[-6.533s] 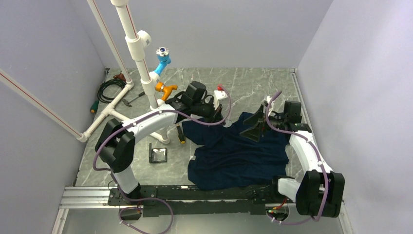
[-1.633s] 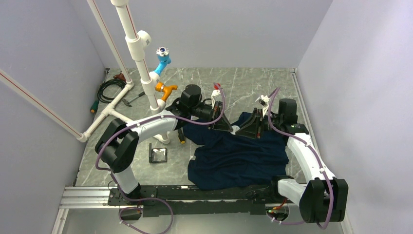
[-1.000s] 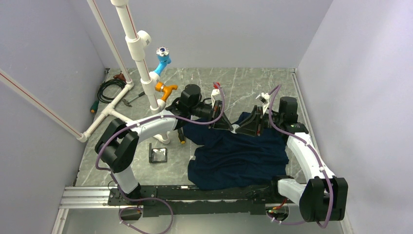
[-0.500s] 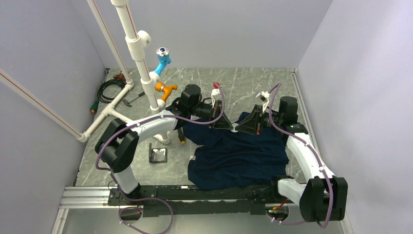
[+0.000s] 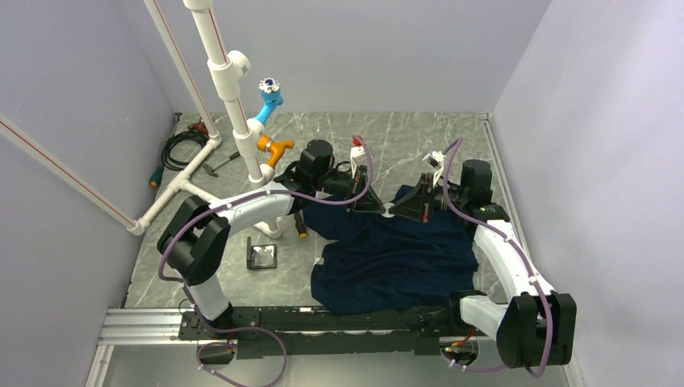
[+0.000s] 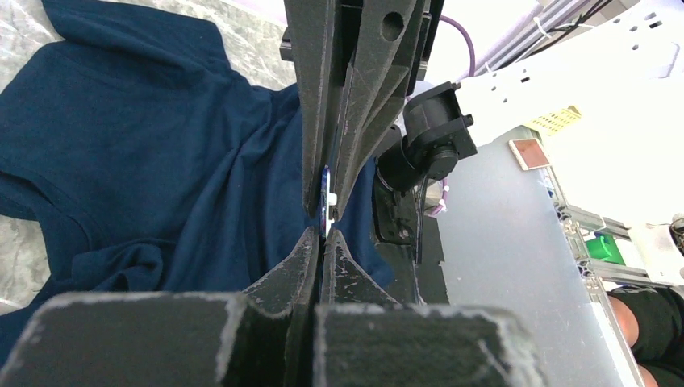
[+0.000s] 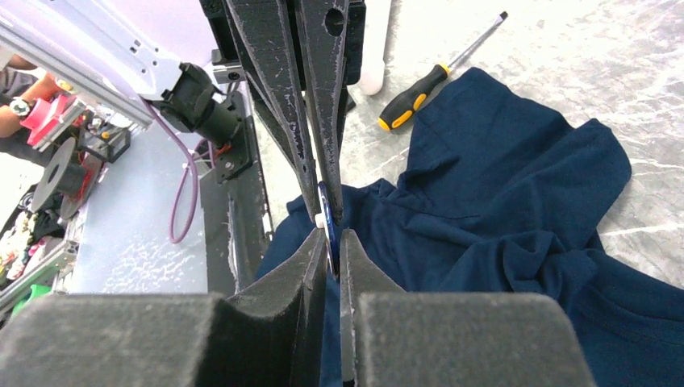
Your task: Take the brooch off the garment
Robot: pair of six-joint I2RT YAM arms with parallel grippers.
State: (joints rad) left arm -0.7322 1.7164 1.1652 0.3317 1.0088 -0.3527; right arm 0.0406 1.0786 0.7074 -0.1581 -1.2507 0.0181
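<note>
Two robot arms meet tip to tip over the far edge of the garment, a dark navy T-shirt lying rumpled on a grey marbled table. Between the tips is the brooch, a small blue-grey disc seen edge-on in both wrist views. The left gripper has its fingers drawn almost together, with only a thin slit between them, and appears to pinch one edge of the disc. The right gripper is likewise nearly closed and appears to pinch the opposite edge. No cloth is caught with the disc. The brooch looks thin, rigid and light, with a smooth face likely to slip, so the flat faces near the rim seem the best place to hold it. The shirt is soft and limp and stays lying on the table, with the disc already off it and held well above.
</note>
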